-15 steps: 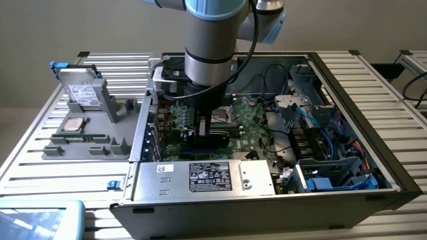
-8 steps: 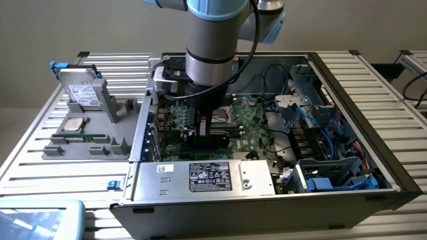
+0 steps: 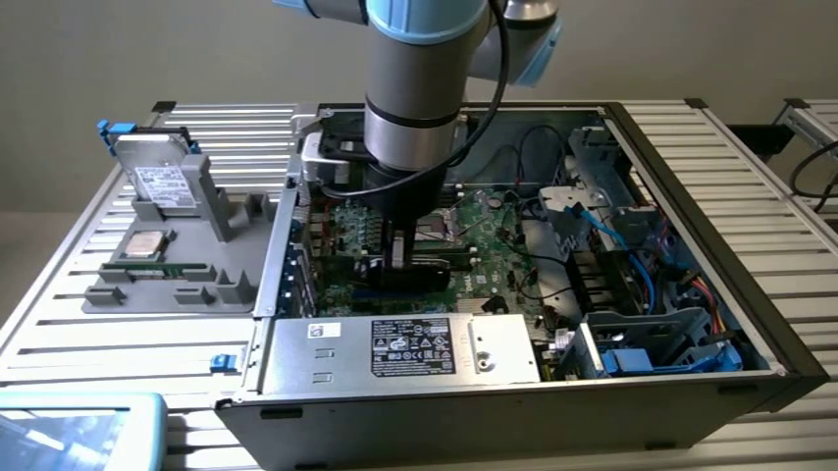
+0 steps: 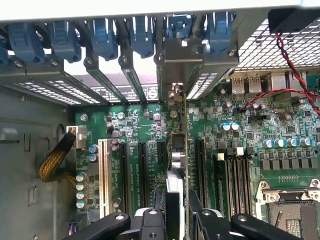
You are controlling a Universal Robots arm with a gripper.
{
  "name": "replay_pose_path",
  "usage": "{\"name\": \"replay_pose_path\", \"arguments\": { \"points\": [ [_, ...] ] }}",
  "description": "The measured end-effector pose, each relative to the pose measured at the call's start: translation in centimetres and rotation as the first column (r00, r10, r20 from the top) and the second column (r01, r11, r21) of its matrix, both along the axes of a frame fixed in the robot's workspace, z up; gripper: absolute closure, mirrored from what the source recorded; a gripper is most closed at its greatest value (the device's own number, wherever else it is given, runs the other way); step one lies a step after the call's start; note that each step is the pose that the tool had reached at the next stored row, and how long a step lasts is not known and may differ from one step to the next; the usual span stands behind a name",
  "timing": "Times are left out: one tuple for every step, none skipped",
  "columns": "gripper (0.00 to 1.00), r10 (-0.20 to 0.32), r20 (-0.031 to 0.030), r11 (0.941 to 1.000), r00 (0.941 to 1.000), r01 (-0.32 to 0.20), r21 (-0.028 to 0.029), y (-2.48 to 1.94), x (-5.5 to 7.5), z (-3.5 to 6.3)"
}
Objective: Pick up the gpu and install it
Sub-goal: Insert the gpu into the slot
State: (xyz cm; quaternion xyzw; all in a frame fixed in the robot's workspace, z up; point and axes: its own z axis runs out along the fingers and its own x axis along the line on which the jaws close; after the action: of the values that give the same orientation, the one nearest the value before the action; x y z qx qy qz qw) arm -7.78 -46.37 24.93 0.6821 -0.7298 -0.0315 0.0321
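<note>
The gpu (image 4: 176,155) stands on edge between my fingers, its thin green board and silver parts running from the case's rear bracket opening (image 4: 175,65) back toward me, over the black expansion slots (image 4: 142,170) of the motherboard (image 4: 240,135). My gripper (image 4: 178,212) is shut on the card, one black finger on each face. In the exterior view my gripper (image 3: 408,257) reaches down into the open computer case (image 3: 681,265), with the black side of the gpu (image 3: 439,263) low over the green board. Whether the card sits fully in its slot I cannot tell.
A grey fixture (image 3: 171,285) at the exterior view's left carries a silver hard drive (image 3: 164,182) and a small chip (image 3: 141,245). A labelled metal box (image 3: 406,348) fills the case's near side. Blue slot latches (image 4: 102,37), a yellow-sleeved cable (image 4: 55,160) and red-black wires (image 4: 290,65) are also in the case.
</note>
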Motion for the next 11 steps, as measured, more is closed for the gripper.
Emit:
{"name": "replay_pose_path", "arguments": {
  "points": [
    [0.72,0.0,0.0002,1.0,1.0,0.0,0.0,0.0,-0.03,0.0],
    [0.72,0.0,0.0015,1.0,1.0,0.0,0.0001,0.01,-0.09,-0.01],
    [0.72,0.0,0.0031,1.0,1.0,0.0,0.0003,0.03,-0.12,-0.02],
    [0.72,0.0,0.0045,1.0,1.0,0.0,0.0003,0.04,-0.15,-0.02],
    [0.72,0.001,0.0052,1.0,1.0,-0.001,0.0003,0.06,-0.14,-0.02],
    [0.72,0.001,0.0054,1.0,1.0,-0.001,0.0003,0.07,-0.14,-0.02],
    [0.72,0.001,0.0056,1.0,1.0,-0.001,0.0003,0.14,-0.15,-0.01],
    [0.72,0.001,0.0055,1.0,1.0,-0.001,0.0001,0.2,-0.15,-0.01],
    [0.72,0.002,0.0054,1.0,1.0,-0.002,0.0,0.22,-0.14,-0.01],
    [0.72,0.003,0.0055,1.0,1.0,-0.003,0.0001,0.23,-0.14,-0.02],
    [0.72,0.004,0.0055,1.0,1.0,-0.004,0.0001,0.25,-0.14,-0.01]
  ]
}}
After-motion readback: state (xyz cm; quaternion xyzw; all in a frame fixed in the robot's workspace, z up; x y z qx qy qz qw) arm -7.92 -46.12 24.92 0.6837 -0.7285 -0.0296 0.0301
